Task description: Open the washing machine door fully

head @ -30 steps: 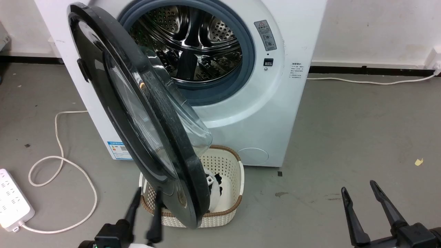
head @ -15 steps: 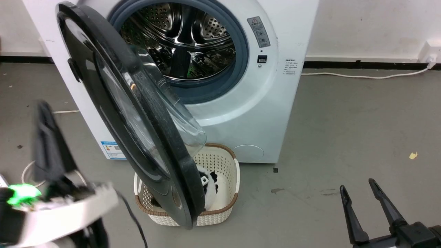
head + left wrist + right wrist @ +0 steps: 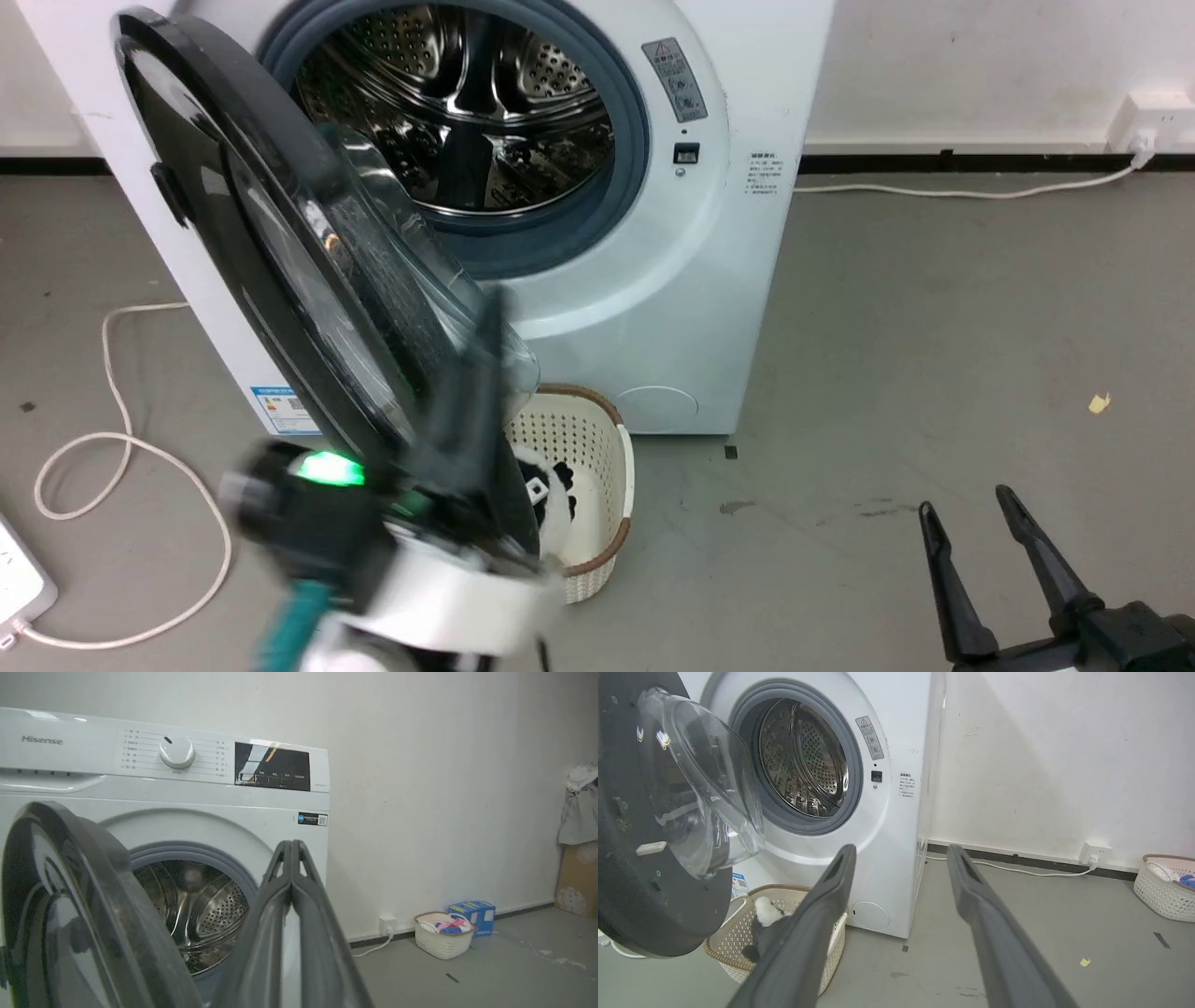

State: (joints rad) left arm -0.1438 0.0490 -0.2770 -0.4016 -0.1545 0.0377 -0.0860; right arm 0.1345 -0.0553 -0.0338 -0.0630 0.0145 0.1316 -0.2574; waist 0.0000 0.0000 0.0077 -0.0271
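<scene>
The washing machine door (image 3: 233, 233), with its wide black rim and bulging clear glass bowl, stands swung out to the left, roughly halfway. It also appears in the left wrist view (image 3: 70, 896) and, from its inner side, in the right wrist view (image 3: 654, 896). My left gripper (image 3: 492, 301) is blurred in front of the door's lower right edge. Its fingers are pressed together with nothing between them (image 3: 292, 843); I cannot tell if they touch the door. My right gripper (image 3: 963, 499) hangs open at the lower right, well away from the machine (image 3: 901, 849).
The steel drum opening (image 3: 457, 121) is ringed in grey-blue rubber. A white wicker basket (image 3: 597, 439) holding a black-and-white plush item stands under the door. A power strip (image 3: 14, 579) and looped cable (image 3: 112, 448) lie on the floor at left. Another basket (image 3: 441, 940) sits by the wall.
My left arm has swung from the lower left, across and up in front of the door's lower edge. The camera has shifted, so the scene sits further left. The right gripper has held still.
</scene>
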